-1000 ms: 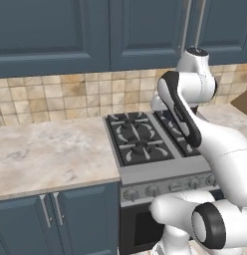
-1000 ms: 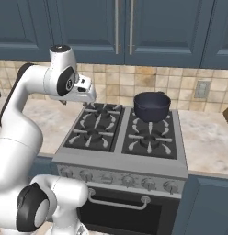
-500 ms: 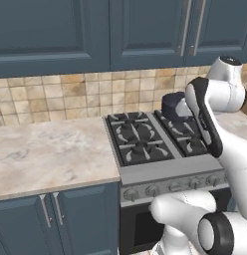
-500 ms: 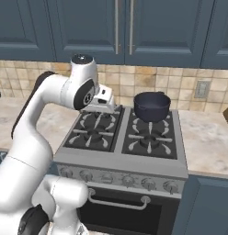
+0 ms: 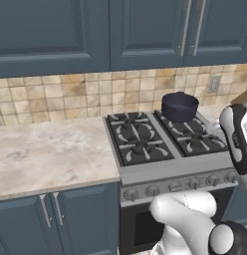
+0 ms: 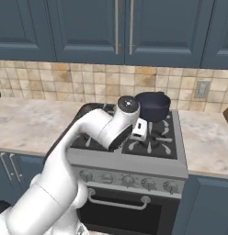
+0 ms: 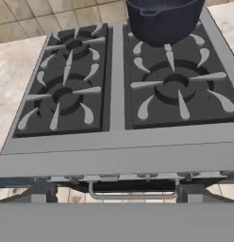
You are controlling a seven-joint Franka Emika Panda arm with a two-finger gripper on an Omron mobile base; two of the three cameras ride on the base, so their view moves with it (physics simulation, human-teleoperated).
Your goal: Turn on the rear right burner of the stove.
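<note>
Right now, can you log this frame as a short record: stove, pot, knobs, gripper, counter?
stove: silver range, black four-burner top
pot: dark, sitting on the rear right burner
knobs: row along the front panel, none touched
gripper: above the stove's front edge, looking down over the burners; holding nothing
counter: marbled, on both sides of the stove

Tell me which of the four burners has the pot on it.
The rear right burner: the dark pot sits on it; the other three stand bare.
</note>
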